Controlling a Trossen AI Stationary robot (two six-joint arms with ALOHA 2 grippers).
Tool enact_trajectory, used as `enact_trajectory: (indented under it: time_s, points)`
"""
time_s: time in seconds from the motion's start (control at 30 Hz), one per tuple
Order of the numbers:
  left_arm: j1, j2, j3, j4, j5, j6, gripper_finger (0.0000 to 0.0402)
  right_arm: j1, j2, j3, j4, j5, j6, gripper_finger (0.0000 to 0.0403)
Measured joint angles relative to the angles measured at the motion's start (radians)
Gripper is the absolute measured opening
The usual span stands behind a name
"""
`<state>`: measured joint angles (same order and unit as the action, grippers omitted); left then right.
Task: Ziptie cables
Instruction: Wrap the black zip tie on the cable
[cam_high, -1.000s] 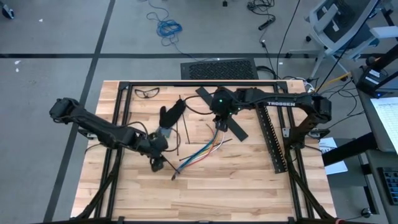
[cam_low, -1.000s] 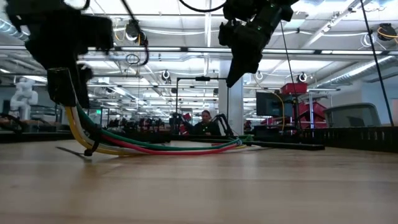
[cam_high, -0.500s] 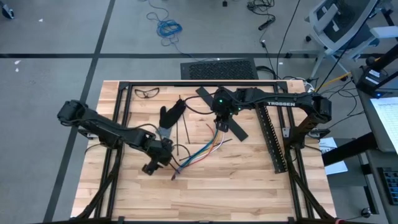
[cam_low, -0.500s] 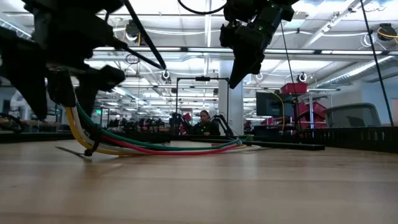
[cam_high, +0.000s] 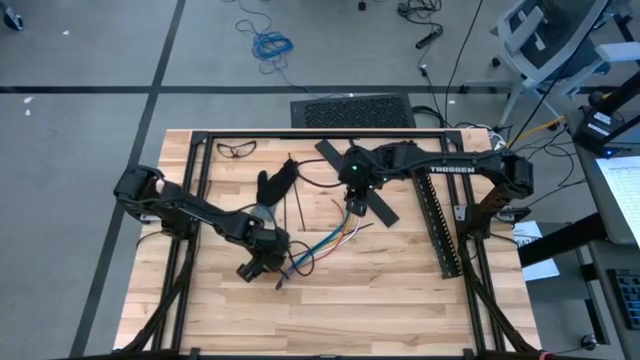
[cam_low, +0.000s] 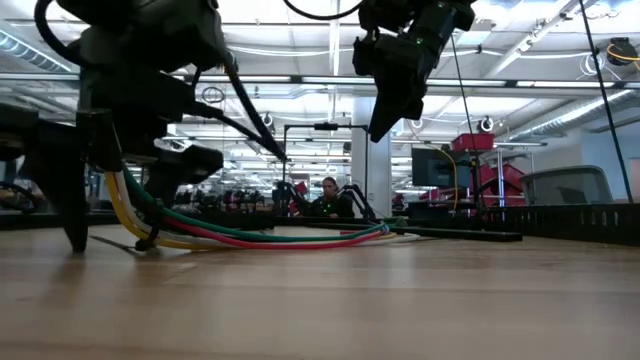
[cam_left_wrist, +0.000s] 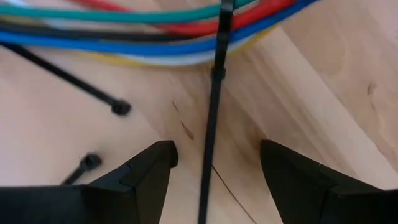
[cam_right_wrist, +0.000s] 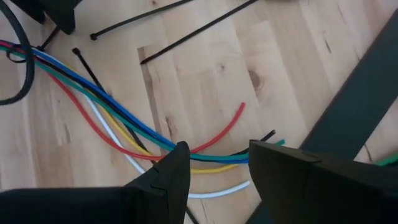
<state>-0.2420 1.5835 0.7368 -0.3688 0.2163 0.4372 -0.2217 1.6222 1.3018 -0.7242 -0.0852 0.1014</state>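
Low view: cables on wooden table; hall behind, seemingly workshop.

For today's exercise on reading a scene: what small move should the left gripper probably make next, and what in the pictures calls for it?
Probably ease the left gripper down and close on the black zip tie. Its fingers stand open on either side of the tie, which runs between them up to the cables and crosses them. Nothing is held yet.
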Motion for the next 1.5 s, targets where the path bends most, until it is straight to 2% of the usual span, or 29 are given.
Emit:
enact_trajectory:
  time_s: [0.07,0.13,0.2,0.3,0.37,0.53,0.77,0.93,1.0,1.1,1.27,1.5]
  points:
    - [0.003,0.036,0.0,0.04,0.012,0.019,0.0227,0.005,0.0,0.0,0.001,0.0,0.012,0.015]
    - [0.008,0.072,0.001,0.081,0.021,0.029,0.0197,0.01,0.0,0.0,0.0,0.0,0.023,0.015]
    - [0.013,0.105,0.007,0.102,0.033,0.038,0.0148,0.015,-0.004,0.0,-0.001,0.0,0.033,0.015]
    - [0.02,0.142,0.009,0.138,0.046,0.04,0.0047,0.024,-0.021,0.0,-0.002,0.001,0.049,0.015]
    - [0.024,0.152,0.01,0.156,0.046,0.04,0.0016,0.028,-0.041,0.0,-0.003,0.0,0.064,0.015]
    - [0.024,0.144,0.008,0.166,0.021,0.01,0.0003,0.027,-0.099,0.0,-0.013,0.008,0.097,0.015]
    - [0.013,0.057,0.044,0.084,-0.107,-0.091,0.0,0.027,-0.161,0.0,-0.017,0.061,0.098,0.015]
    - [0.007,0.023,0.09,-0.035,-0.225,-0.082,0.0,0.031,-0.169,0.0,-0.097,0.037,0.091,0.015]
    - [0.006,0.012,0.101,-0.062,-0.246,-0.081,0.0,0.035,-0.164,-0.002,-0.155,0.009,0.075,0.015]
    - [0.01,-0.007,0.12,-0.068,-0.251,-0.062,0.0,0.05,-0.17,-0.043,-0.141,0.001,0.071,0.015]
    - [0.014,-0.027,0.164,-0.063,-0.299,-0.005,0.0,0.062,-0.238,-0.228,0.166,0.0,0.22,0.015]
    - [0.042,-0.061,0.221,-0.062,-0.383,0.021,0.0,0.1,-0.373,-0.606,0.782,-0.014,0.65,0.015]
